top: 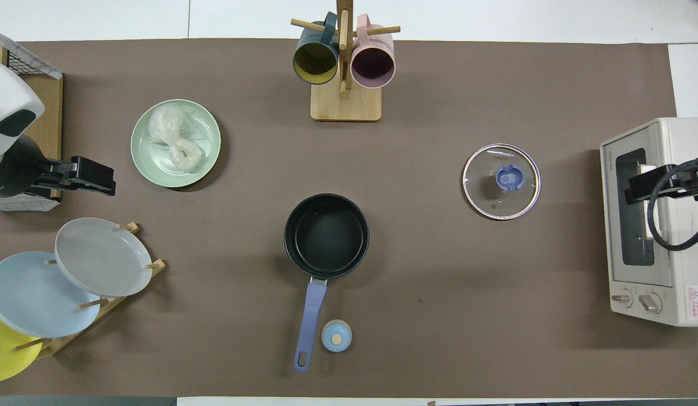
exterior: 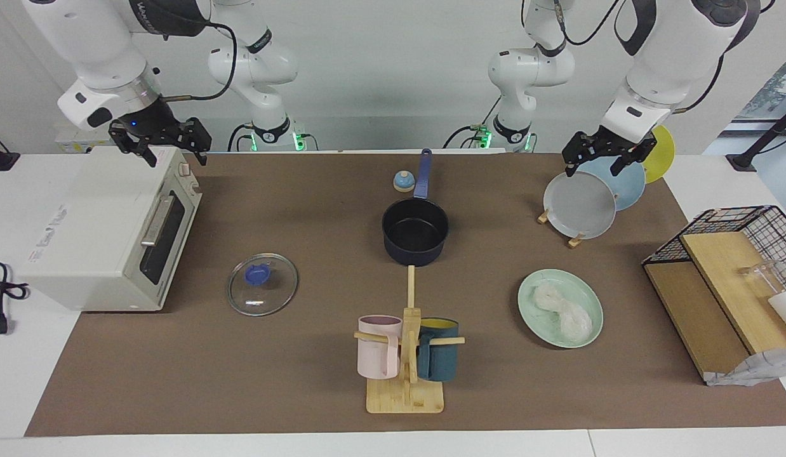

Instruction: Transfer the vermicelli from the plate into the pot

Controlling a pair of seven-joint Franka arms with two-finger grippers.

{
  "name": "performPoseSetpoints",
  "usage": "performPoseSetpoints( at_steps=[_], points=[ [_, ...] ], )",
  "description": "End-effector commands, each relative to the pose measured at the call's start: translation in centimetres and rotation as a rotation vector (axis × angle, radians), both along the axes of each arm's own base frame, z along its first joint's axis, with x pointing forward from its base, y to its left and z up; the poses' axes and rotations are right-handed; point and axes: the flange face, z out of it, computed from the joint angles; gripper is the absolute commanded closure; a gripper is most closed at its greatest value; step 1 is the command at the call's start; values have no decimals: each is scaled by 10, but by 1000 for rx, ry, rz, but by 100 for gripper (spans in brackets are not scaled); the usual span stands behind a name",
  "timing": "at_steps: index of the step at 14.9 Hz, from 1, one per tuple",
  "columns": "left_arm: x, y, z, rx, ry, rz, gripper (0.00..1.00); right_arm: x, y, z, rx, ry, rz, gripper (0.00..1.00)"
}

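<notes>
Mint-green plate [exterior: 588,303] sits on the brown mat [exterior: 240,381] toward the left arm's end of the desk, w/ the vermicelli [exterior: 561,309] lying on it as a whitish two-lobed clump, untouched. Pot [exterior: 415,231] stands near the mat's middle, nearer the robots than the plate and well apart from it, inside bare, long handle pointing toward the robots' edge. Left gripper [exterior: 606,155] hangs raised over the rack of plates [exterior: 580,204] near the left-arm corner on the robots' side, forearm slanting down from the shoulder, wrist bent, fingers spread, nothing between them. Right gripper [exterior: 158,141] hovers over the toaster oven [exterior: 107,235] at the right arm's end, arm angled down likewise, fingers spread and holding nothing. Glass lid [exterior: 262,284] lies flat on the mat between oven and pot. Mug stand [exterior: 406,355] w/ two mugs sits at the mat's edge farthest from the robots.
</notes>
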Motion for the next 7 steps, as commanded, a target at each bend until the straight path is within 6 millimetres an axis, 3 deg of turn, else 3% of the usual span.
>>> performPoseSetpoints(
  at_steps=[1, 7],
  points=[
    [-5, 3, 3, -14, -8, 11, 0, -3, 3, 3, 6, -13, -15, 0],
    [-5, 4, 2, -13, -2, 11, 0, -3, 5, 4, 29, -9, -15, 0]
  ],
)
